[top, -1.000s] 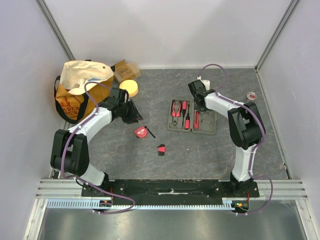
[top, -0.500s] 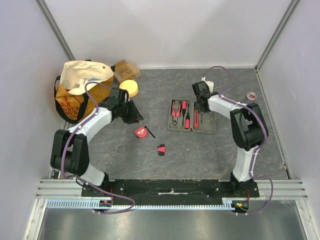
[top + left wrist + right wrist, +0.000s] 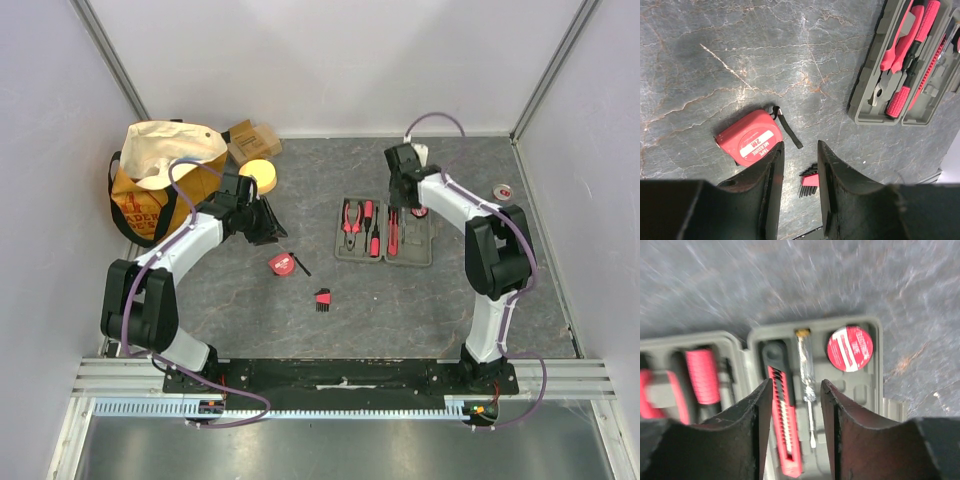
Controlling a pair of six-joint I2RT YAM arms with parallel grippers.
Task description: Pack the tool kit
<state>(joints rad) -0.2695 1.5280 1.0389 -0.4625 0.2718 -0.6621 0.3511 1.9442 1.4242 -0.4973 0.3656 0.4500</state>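
Note:
The tool kit case lies open in the middle of the table. It holds red-handled pliers and screwdrivers. In the right wrist view a red-and-black utility knife, a clear-handled screwdriver and a red round disc sit in its slots. My right gripper hangs open above them, holding nothing, over the case's far edge. A red tape measure and a red-and-black hex key set lie loose on the table. My left gripper hovers open above them, empty.
An orange-and-cream tote bag stands at the back left, with a brown cardboard box and a yellow round object beside it. A small roll lies near the right wall.
My right gripper has gone from shut to open and drawn back from over the case's slots toward its far edge. The left arm has not moved.

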